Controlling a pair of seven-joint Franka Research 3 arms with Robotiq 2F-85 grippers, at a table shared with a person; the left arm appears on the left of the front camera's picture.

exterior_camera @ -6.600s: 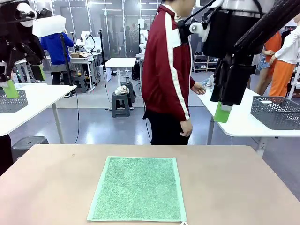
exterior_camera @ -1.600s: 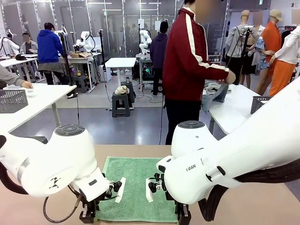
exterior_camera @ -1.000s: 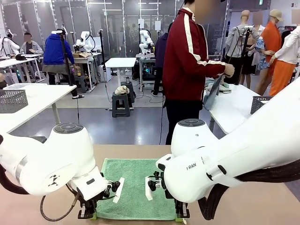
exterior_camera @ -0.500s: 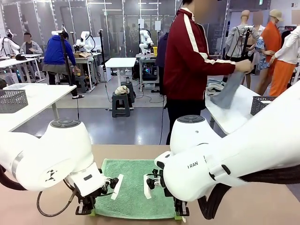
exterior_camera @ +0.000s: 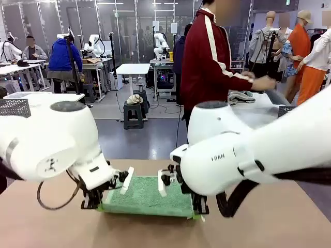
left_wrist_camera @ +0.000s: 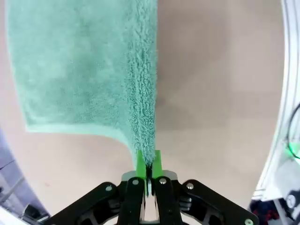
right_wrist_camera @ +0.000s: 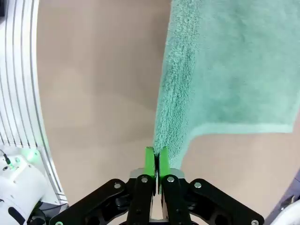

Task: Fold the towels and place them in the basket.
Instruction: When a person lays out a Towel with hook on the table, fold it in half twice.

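At lower centre, the left gripper (left_wrist_camera: pixel 149 158) and right gripper (right_wrist_camera: pixel 156 155) are each clamped on a near corner of the green towel (exterior_camera: pixel 147 196). That edge has just been raised off the table (exterior_camera: pixel 269 222) and carried toward mid-frame. The first fold appears under way, though the far edge is still lying on the table.
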